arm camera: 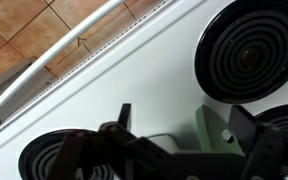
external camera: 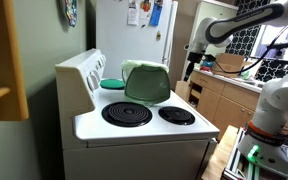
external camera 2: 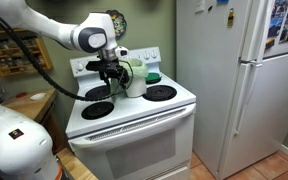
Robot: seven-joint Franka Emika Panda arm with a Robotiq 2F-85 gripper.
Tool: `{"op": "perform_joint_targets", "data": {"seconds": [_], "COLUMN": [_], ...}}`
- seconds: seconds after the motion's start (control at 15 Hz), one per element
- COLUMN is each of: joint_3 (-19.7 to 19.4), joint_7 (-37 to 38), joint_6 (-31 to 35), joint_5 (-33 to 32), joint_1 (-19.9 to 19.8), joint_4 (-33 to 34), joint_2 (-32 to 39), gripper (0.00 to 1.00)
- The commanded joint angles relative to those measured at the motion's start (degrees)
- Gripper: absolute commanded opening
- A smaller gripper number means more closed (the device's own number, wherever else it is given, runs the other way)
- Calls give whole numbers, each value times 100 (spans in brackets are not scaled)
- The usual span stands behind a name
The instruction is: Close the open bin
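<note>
The bin stands at the middle of the white stove top, between the burners, in both exterior views. Its pale-green lid is tilted up, so the bin is open. My gripper hangs over the stove right beside the bin; it also shows in an exterior view. In the wrist view the gripper is open, its two dark fingers apart. A pale-green piece of the lid sits just inside one finger, with a whitish part of the bin below. I cannot tell if a finger touches the lid.
A flat teal dish lies on a rear burner behind the bin. Black coil burners ring the bin. The stove's back panel rises behind. A white fridge stands beside the stove, a wooden counter on its other side.
</note>
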Motion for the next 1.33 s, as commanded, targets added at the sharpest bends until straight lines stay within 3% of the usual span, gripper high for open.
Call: {"op": "perform_joint_targets", "data": {"seconds": [0.0,0.53,0.8,0.93,1.0,1.13,1.27], "joint_3": [-28,-4,-205,-316,-369,-573,-726], "joint_7": [-49,-156,-167,-353,-463,-928,-1399], "joint_6": [114,1349,1983,2316,2451,2531,2523], "joint_5": [-9,419,634,851,965,1343,1690], "joint_1": [117,714,814,1044,1192,1714,2165], "joint_4": [-21,-500,-891,-959,-971,-887,-694], "joint_2": [33,-80,-240,-132,-64,47,248], "gripper": [100,100,63,56,85,83,96]}}
